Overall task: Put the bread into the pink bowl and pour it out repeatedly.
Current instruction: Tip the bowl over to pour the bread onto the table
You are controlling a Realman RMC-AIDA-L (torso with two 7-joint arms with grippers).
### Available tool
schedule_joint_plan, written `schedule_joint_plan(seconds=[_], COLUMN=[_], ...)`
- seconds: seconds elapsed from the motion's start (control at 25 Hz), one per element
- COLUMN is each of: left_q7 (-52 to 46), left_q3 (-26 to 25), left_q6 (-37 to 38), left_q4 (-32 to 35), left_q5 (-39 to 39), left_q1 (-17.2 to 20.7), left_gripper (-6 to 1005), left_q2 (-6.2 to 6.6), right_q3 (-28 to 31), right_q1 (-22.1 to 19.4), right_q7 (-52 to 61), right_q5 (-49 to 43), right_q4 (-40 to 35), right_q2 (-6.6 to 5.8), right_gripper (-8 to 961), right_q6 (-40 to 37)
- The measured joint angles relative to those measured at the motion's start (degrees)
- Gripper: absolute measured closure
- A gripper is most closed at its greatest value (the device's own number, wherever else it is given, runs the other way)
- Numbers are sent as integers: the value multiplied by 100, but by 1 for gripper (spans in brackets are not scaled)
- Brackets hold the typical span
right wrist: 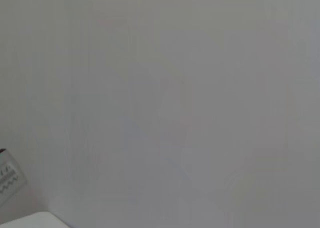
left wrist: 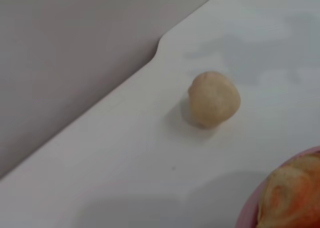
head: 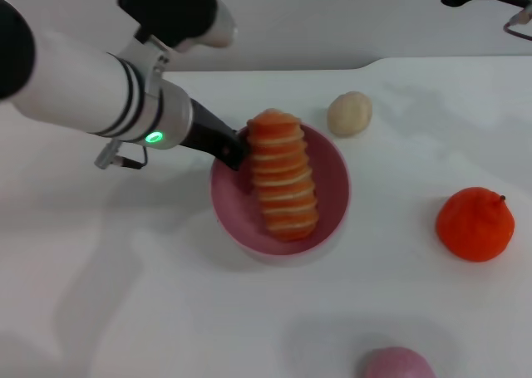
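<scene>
Bread (head: pixel 283 174) lies in the pink bowl (head: pixel 332 183) near the middle of the white desk (head: pixel 166 311), one end propped over the far rim. My left jaws (head: pixel 235 148) reach in at the bowl's left rim beside the loaf; whether they are apart or clamped, I cannot tell. Near the far edge sits a beige bun (head: pixel 349 114); by the right edge, an orange fruit (head: pixel 475 224). Tipping carelessly might roll the loaf into either. My right arm is at the top right corner of the head view.
</scene>
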Motion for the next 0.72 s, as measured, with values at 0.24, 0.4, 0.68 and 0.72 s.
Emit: schedule_joint_plan(seconds=[0.24, 0.4, 0.68, 0.72], left_q7=[-64, -356, -1009, -1050], left_q3=[645, 1007, 1466, 1480], left_q6=[549, 955, 1581, 1657], left_q4=[-2, -2, 34, 39], left_q5=[555, 967, 1750, 1780], left_q1=[30, 23, -62, -69], left_gripper=[954, 953, 953, 953], left_q2=[-30, -44, -51, -53], right_q3=[13, -28, -112, -112], right_q1=[-123, -152, -145, -143], right_q7=[-291, -346, -380, -393], right_q5=[515, 590, 593, 594], right_q4=[34, 44, 203, 217], right_q2=[0, 0, -7, -8], right_gripper=[570, 566, 560, 559], right_q6=[31, -4, -24, -24])
